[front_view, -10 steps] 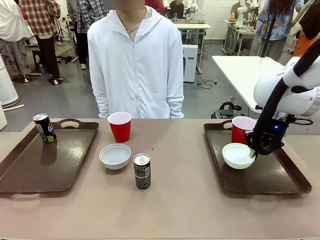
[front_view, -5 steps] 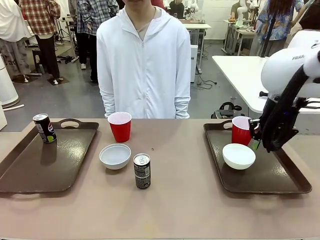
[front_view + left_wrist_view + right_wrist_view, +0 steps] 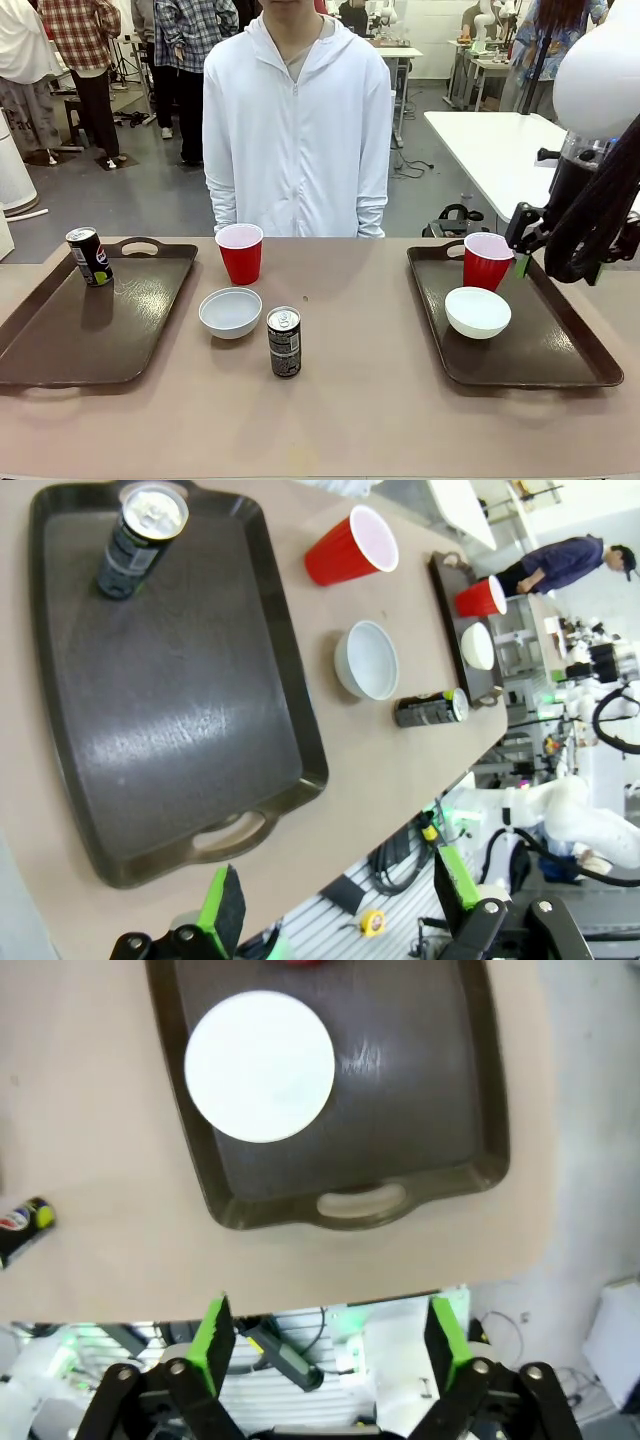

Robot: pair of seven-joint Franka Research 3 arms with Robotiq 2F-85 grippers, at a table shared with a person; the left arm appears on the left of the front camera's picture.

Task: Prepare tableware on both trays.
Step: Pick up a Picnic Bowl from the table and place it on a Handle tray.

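1. Front view: the right tray, a large dark brown rectangular plastic one, holds a red plastic cup with a small round white bowl just in front of it. The matching left tray holds one slim black drink can at its far corner.
2. Between the trays, a second red cup, a second white bowl and a second black can stand on the table.
3. The right gripper hangs above the right tray with its jaws wide and empty. The left gripper also gapes, holding nothing.
4. The right tray seems to lack only a can. The gripper should take the second black can at mid-body, keep it upright, and set it on bare tray floor clear of cup and bowl.
5. A second ago the right gripper was down at the bowl's rim. It has since risen and pulled back to the right, and the bowl has not shifted.
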